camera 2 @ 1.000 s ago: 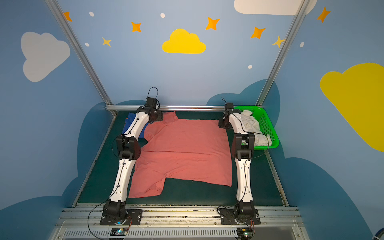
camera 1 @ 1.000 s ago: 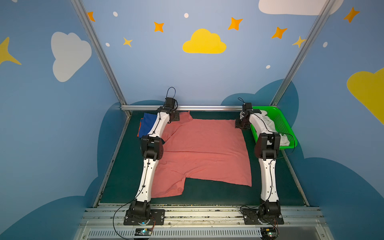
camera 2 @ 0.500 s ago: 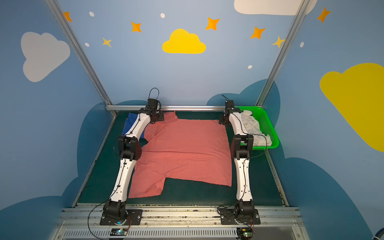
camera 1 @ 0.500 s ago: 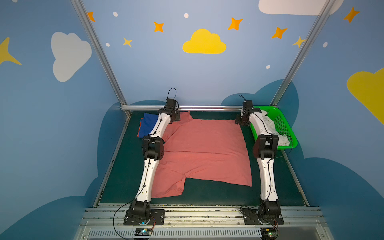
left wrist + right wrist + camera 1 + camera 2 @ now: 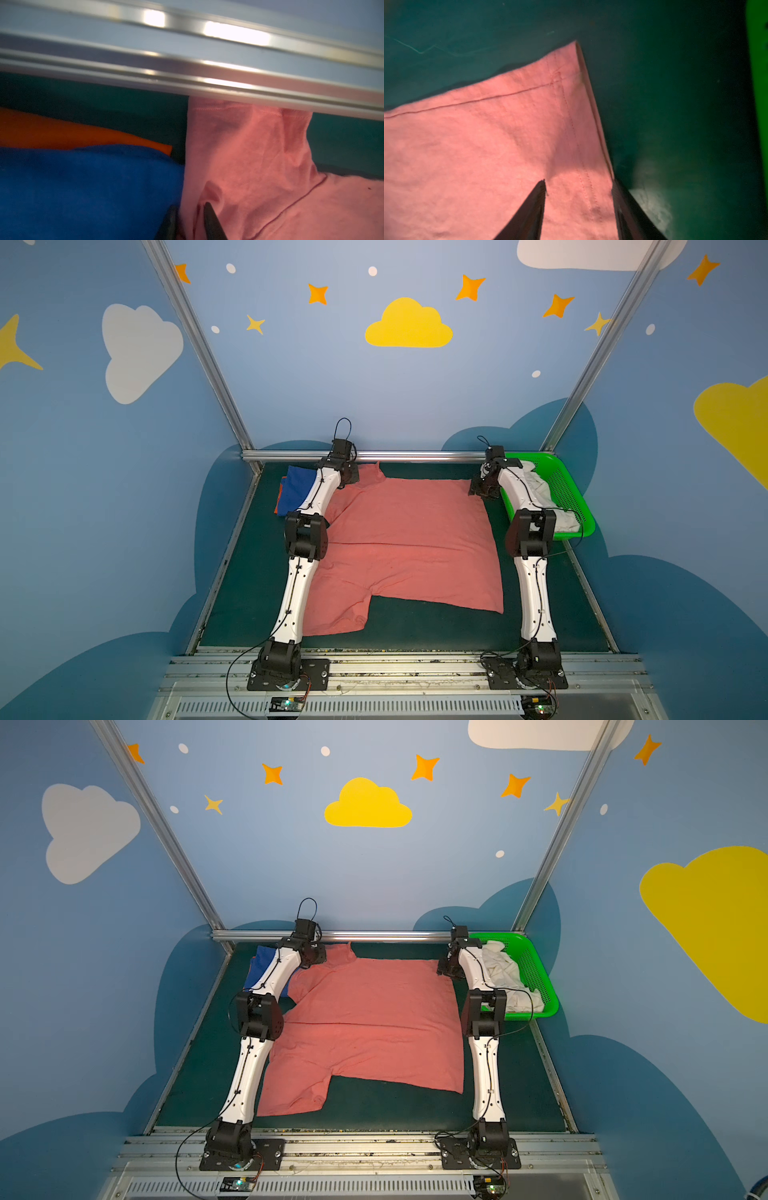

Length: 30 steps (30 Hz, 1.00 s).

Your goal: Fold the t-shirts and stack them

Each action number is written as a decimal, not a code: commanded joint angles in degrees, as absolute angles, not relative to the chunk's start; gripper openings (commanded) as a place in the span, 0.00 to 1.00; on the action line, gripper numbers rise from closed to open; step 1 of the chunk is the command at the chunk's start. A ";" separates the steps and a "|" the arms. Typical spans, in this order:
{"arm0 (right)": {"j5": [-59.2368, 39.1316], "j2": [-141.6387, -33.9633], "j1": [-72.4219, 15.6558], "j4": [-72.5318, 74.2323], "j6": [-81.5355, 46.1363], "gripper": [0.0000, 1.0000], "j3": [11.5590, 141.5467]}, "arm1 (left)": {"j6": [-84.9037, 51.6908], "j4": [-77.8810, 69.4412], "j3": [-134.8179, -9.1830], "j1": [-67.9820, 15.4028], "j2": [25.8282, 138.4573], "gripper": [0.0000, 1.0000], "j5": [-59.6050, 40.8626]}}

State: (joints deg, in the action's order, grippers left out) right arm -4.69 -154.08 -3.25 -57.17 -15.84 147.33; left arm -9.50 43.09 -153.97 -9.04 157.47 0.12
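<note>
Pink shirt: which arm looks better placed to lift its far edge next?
Left, probably: the left claw pinches a ridge of the pink shirt beside the blue shirt, while the right claw stands open astride the far hem corner, gripping nothing yet.

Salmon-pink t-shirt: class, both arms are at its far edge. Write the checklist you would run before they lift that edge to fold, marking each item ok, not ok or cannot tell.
1. Left fingers pinching the salmon-pink t-shirt: ok, a ridge of cloth sits between them.
2. Right fingers pinching the far hem corner: not ok, they stand apart astride it.
3. Left grip free of the blue t-shirt: cannot tell, it lies against one finger.
4. Shirt body spread flat: ok, only the near sleeve is rumpled.
5. Green basket clear of the shirt: ok, they lie apart.
</note>
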 commanded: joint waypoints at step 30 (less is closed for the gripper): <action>-5.37 -147.40 -3.92 -56.94 -10.42 0.00 144.73 | -8.75 44.91 -154.45 -8.88 148.51 0.09 1.23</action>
